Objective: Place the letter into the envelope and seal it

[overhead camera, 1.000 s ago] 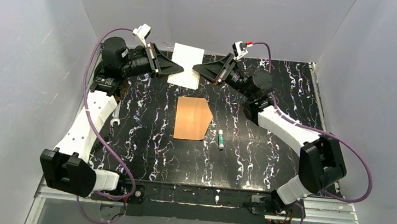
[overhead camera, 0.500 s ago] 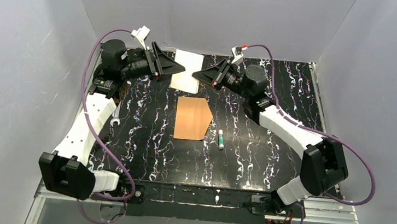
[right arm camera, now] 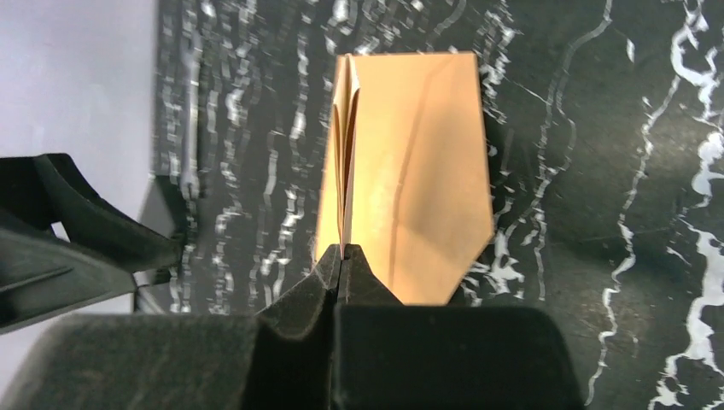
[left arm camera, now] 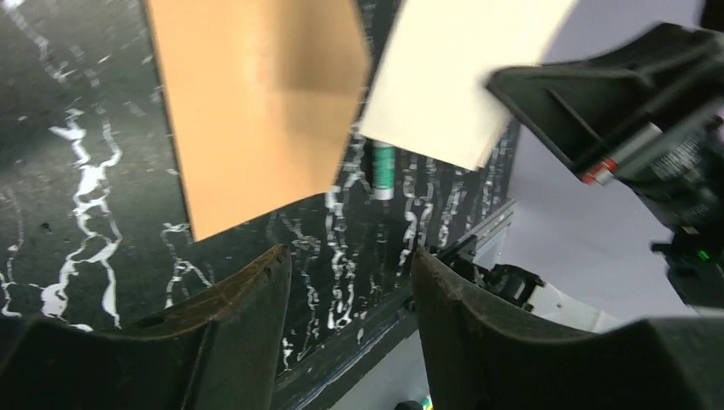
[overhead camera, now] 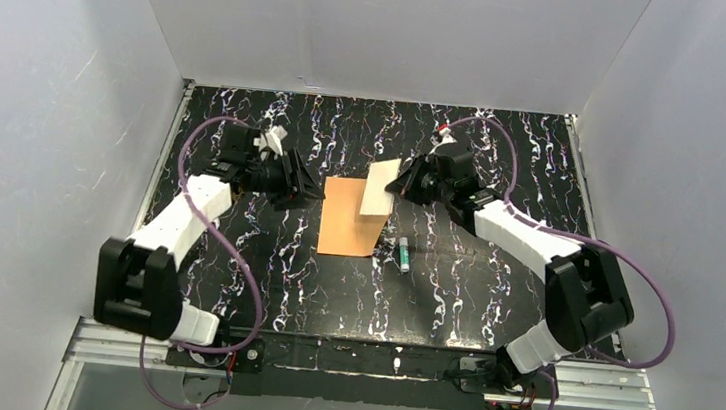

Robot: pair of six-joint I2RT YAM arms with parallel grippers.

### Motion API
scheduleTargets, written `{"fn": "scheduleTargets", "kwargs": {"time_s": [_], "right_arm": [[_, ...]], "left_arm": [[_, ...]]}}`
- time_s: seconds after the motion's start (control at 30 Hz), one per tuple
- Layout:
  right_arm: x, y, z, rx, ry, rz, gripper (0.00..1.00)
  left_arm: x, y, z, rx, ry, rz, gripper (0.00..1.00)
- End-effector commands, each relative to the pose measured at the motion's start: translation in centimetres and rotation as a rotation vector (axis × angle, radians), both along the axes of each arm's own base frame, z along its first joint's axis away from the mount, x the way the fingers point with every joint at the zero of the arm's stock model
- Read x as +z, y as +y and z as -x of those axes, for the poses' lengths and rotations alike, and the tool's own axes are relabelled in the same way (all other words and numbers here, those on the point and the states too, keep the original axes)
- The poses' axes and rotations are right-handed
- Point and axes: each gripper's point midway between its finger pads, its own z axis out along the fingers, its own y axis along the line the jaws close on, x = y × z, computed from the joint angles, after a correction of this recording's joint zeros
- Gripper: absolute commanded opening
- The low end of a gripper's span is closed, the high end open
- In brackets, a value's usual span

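Table (overhead camera: 281,288): black slab with white marble veining, fills the middle of my overhead view. One small tube (overhead camera: 404,255), green and white, lies flat on it just right of centre, long axis running top to bottom of the frame. My left wrist view catches the same tube (left arm camera: 382,169) at upper centre, top end hidden. Plain pale walls (overhead camera: 386,26) on three sides. Metal rail (overhead camera: 603,387) along the bottom edge.

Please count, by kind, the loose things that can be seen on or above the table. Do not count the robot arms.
envelope: 1
letter: 1
small green and white tube, likely a glue stick: 1
silver wrench-like tool: 1
Total: 4
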Motion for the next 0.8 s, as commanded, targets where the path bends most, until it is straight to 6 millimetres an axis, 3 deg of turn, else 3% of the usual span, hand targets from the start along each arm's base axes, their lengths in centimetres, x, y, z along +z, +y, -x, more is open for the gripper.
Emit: {"fn": "scheduleTargets", "kwargs": {"time_s": [0.0,0.17,0.37,0.5,0.77], "right_arm": [[-2.9,-0.2,-0.9,0.018,-0.031,0.076,0.01],[-6.4,-0.1,-1.0,0.038,0.025,0.124,0.01],[-8.8,0.1,-1.1,0.060,0.053,0.157,0.01],[-10.6,0.1,-1.1,0.074,0.070,0.179,0.01],[-11.6,0.8,-0.2,0.128,0.051,0.148,0.01]], "left_arm": [[-5.8,0.6,-0.7,0.034,0.133,-0.089,0.51],[-9.8,1.7,-1.6,0.094,0.216,-0.183,0.51],[-12.5,0.8,-1.2,0.078,0.281,-0.175,0.49],[-14.0,0.5,-0.5,0.064,0.324,-0.187,0.41],[-16.3,0.0,0.6,0.038,0.400,-0.207,0.34]]}}
